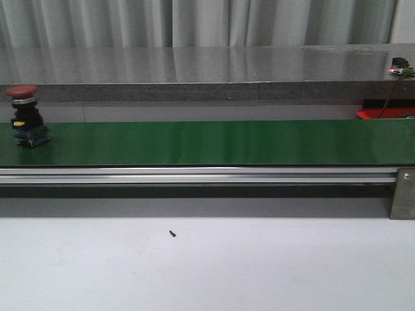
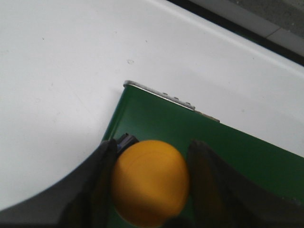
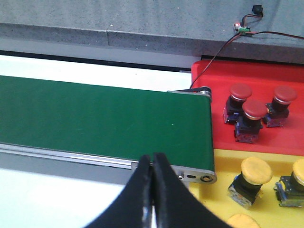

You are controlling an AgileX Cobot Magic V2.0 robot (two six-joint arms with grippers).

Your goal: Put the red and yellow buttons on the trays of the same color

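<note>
My left gripper (image 2: 149,183) is clamped around a round yellow push button (image 2: 149,183) low in its wrist frame, over the green belt (image 2: 199,137); my empty, closed right gripper (image 3: 153,190) sits nearer the yellow tray (image 3: 223,194), lower right of its frame.

Green belt (image 1: 214,142): long, flat, running left to right on an aluminium rail (image 1: 194,175). White table (image 1: 207,265): carries one small dark speck (image 1: 172,233). Grey stone ledge (image 1: 194,71) behind, curtain (image 1: 194,23) beyond. Small circuit board (image 3: 243,29) with wires on the ledge.
</note>
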